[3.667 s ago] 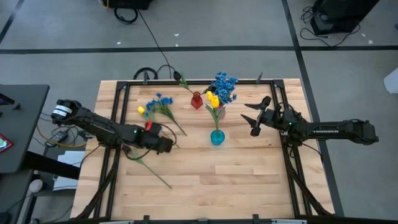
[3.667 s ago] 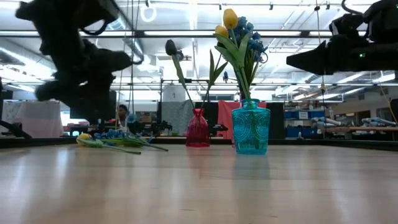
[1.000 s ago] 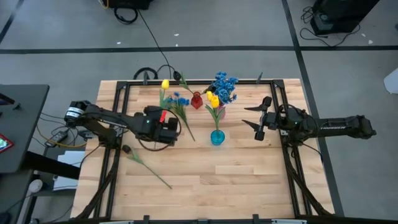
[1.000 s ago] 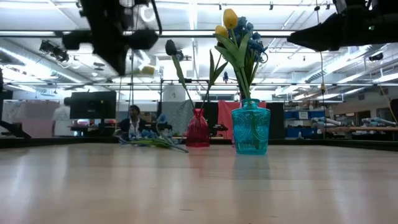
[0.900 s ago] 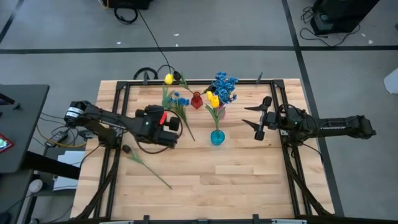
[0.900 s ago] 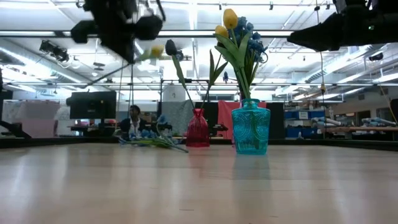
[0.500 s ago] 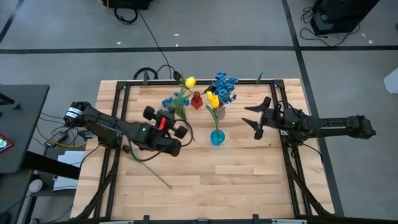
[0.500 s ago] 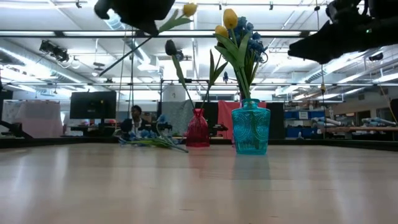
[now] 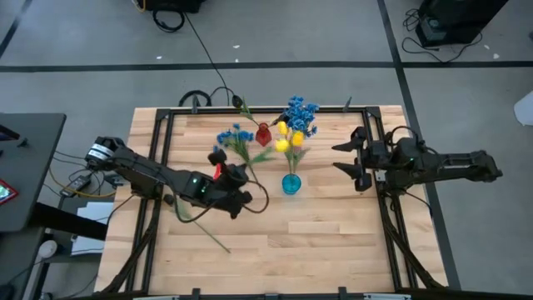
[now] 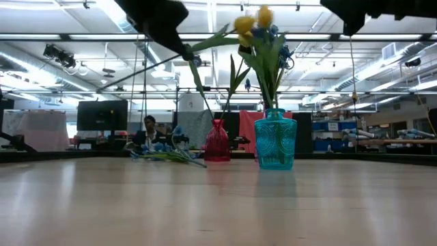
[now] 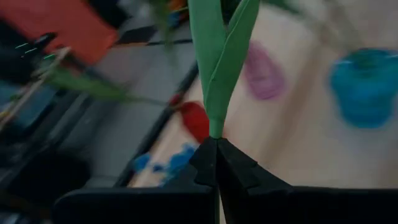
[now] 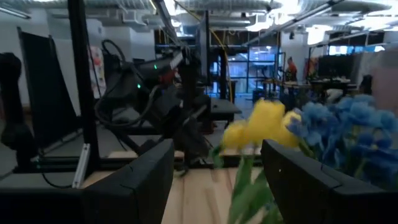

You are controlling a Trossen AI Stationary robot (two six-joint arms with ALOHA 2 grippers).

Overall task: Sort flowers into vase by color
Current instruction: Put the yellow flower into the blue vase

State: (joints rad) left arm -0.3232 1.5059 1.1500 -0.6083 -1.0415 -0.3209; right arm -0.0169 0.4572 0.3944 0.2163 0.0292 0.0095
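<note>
The left gripper (image 9: 241,185) is pinching a yellow tulip stem (image 9: 265,155) between fully closed fingers; in the left wrist view the two dark fingertips (image 11: 214,163) are meeting at the base of the green leaves (image 11: 217,59), with no gap showing between them. The arm is holding the stem raised above the table, and the yellow bud (image 9: 281,145) is hanging just beside the flowers already standing in the teal vase (image 9: 291,184). In the low view the bud (image 10: 244,24) is sitting level with the vase's own yellow tulip (image 10: 265,15) and blue blossoms (image 10: 281,49).

The right gripper (image 9: 353,165) is hovering off to the right of the teal vase, its fingers (image 12: 134,180) standing well apart and holding nothing, touching nothing.

A red vase (image 9: 263,134) with a dark bloom (image 10: 188,52) is standing behind the teal one. A blue spray (image 9: 233,136) is lying on the table (image 9: 333,242) left of the red vase, and another stem (image 9: 204,227) is lying nearer the front.
</note>
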